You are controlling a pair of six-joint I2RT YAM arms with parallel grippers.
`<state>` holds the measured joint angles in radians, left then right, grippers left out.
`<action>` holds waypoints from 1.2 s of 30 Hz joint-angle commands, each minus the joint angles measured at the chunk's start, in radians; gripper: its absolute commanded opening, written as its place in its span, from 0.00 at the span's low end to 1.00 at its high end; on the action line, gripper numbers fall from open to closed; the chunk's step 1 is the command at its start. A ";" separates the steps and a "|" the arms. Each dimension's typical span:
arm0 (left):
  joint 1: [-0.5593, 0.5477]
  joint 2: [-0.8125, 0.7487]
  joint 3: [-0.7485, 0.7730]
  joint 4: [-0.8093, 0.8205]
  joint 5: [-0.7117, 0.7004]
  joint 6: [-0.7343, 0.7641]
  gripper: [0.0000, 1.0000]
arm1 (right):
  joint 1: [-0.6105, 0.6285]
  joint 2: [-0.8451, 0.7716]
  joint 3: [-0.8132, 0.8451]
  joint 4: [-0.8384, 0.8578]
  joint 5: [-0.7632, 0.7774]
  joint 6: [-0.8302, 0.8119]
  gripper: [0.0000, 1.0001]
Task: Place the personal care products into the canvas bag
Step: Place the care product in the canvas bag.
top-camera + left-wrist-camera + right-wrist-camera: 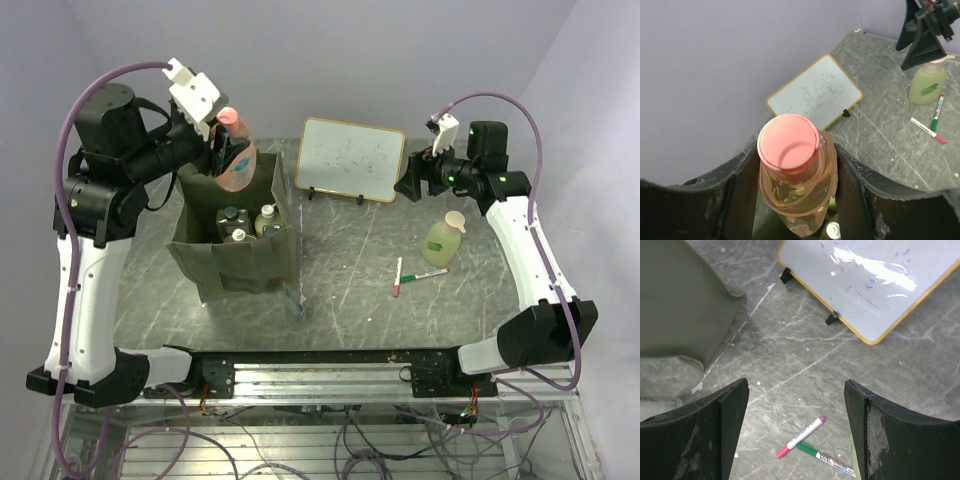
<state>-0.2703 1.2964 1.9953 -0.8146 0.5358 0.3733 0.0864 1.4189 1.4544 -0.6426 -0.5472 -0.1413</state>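
My left gripper [228, 150] is shut on the orange bottle with a pink cap [237, 158], holding it over the open top of the olive canvas bag [240, 262]; the bottle shows at the lower middle of the left wrist view [796, 180]. Inside the bag stand a dark-capped bottle, a white-capped one and a yellow-green bottle with a white cap [266, 218]. The green bottle with a peach pump [443, 240] stands on the table at the right, also in the left wrist view [927, 82]. My right gripper [408, 186] is open and empty, raised above the table left of that bottle.
A wood-framed whiteboard [350, 158] stands propped at the back centre. A pink marker [398, 276] and a green marker [426, 274] lie crossed in front of the pump bottle, also in the right wrist view [801, 436]. The bag's side shows at the right wrist view's left [680, 305].
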 commanded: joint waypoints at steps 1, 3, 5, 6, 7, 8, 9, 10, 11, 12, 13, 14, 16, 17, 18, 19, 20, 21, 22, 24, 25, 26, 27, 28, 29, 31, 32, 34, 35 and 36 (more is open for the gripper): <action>0.041 -0.084 -0.076 0.193 -0.156 -0.104 0.07 | 0.062 0.018 0.052 -0.012 0.004 -0.032 0.77; 0.056 -0.099 -0.108 0.186 -0.216 -0.121 0.07 | 0.091 0.025 0.065 -0.007 -0.002 -0.032 0.77; 0.065 -0.101 -0.128 0.176 -0.278 -0.143 0.07 | 0.119 0.034 0.080 0.003 -0.018 -0.019 0.77; 0.068 -0.101 -0.140 0.173 -0.314 -0.155 0.07 | 0.140 0.039 0.087 0.008 -0.024 -0.008 0.77; 0.070 -0.103 -0.153 0.172 -0.352 -0.170 0.07 | 0.161 0.045 0.100 0.013 -0.027 0.002 0.77; 0.069 -0.106 -0.172 0.172 -0.390 -0.181 0.07 | 0.183 0.051 0.110 0.020 -0.030 0.014 0.77; 0.069 -0.108 -0.188 0.172 -0.419 -0.189 0.07 | 0.209 0.055 0.121 0.028 -0.031 0.025 0.77; 0.069 -0.110 -0.208 0.176 -0.444 -0.200 0.07 | 0.237 0.059 0.131 0.034 -0.029 0.035 0.77; 0.069 -0.112 -0.226 0.180 -0.463 -0.208 0.07 | 0.263 0.064 0.140 0.043 -0.028 0.047 0.77; 0.069 -0.113 -0.242 0.184 -0.478 -0.220 0.07 | 0.292 0.071 0.148 0.053 -0.031 0.058 0.77; 0.069 -0.114 -0.260 0.190 -0.497 -0.236 0.07 | 0.323 0.079 0.155 0.062 -0.028 0.068 0.77; 0.069 -0.115 -0.275 0.196 -0.513 -0.251 0.07 | 0.353 0.089 0.167 0.071 -0.023 0.077 0.77; 0.069 -0.116 -0.305 0.208 -0.550 -0.271 0.07 | 0.413 0.114 0.203 0.085 -0.008 0.095 0.77; 0.069 -0.117 -0.325 0.219 -0.565 -0.280 0.07 | 0.447 0.130 0.219 0.094 0.002 0.113 0.77; 0.069 -0.119 -0.337 0.227 -0.579 -0.285 0.07 | 0.477 0.146 0.236 0.102 0.016 0.127 0.77; 0.069 -0.119 -0.351 0.238 -0.591 -0.286 0.07 | 0.503 0.164 0.253 0.108 0.030 0.141 0.77; 0.070 -0.119 -0.369 0.247 -0.602 -0.287 0.07 | 0.529 0.183 0.273 0.113 0.042 0.152 0.77; 0.069 -0.119 -0.380 0.254 -0.611 -0.287 0.07 | 0.552 0.201 0.294 0.115 0.062 0.160 0.77; 0.069 -0.116 -0.386 0.257 -0.616 -0.285 0.07 | 0.578 0.221 0.314 0.116 0.086 0.167 0.77; 0.069 -0.109 -0.396 0.263 -0.630 -0.284 0.07 | 0.619 0.252 0.355 0.114 0.133 0.175 0.77; 0.068 -0.104 -0.401 0.267 -0.635 -0.281 0.07 | 0.639 0.266 0.372 0.112 0.162 0.180 0.77; 0.068 -0.100 -0.407 0.272 -0.641 -0.280 0.07 | 0.659 0.281 0.389 0.109 0.188 0.184 0.77; 0.068 -0.095 -0.413 0.274 -0.648 -0.280 0.07 | 0.677 0.296 0.403 0.105 0.219 0.186 0.77; 0.068 -0.090 -0.417 0.271 -0.660 -0.279 0.07 | 0.694 0.309 0.417 0.100 0.253 0.187 0.77; 0.068 -0.085 -0.420 0.267 -0.674 -0.278 0.07 | 0.706 0.321 0.430 0.094 0.276 0.189 0.77; 0.066 -0.079 -0.432 0.265 -0.701 -0.272 0.07 | 0.729 0.339 0.448 0.086 0.328 0.192 0.77; 0.066 -0.080 -0.440 0.269 -0.707 -0.264 0.07 | 0.738 0.344 0.452 0.085 0.354 0.193 0.76; 0.065 -0.087 -0.467 0.287 -0.725 -0.245 0.07 | 0.752 0.349 0.451 0.085 0.401 0.196 0.74; 0.065 -0.090 -0.477 0.297 -0.737 -0.233 0.07 | 0.758 0.352 0.451 0.084 0.423 0.197 0.72; 0.064 -0.093 -0.486 0.306 -0.749 -0.219 0.07 | 0.763 0.352 0.448 0.083 0.445 0.199 0.72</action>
<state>-0.2092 1.2327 1.5158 -0.6926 -0.1387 0.1059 0.8318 1.7592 1.8713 -0.5526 -0.2398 0.0406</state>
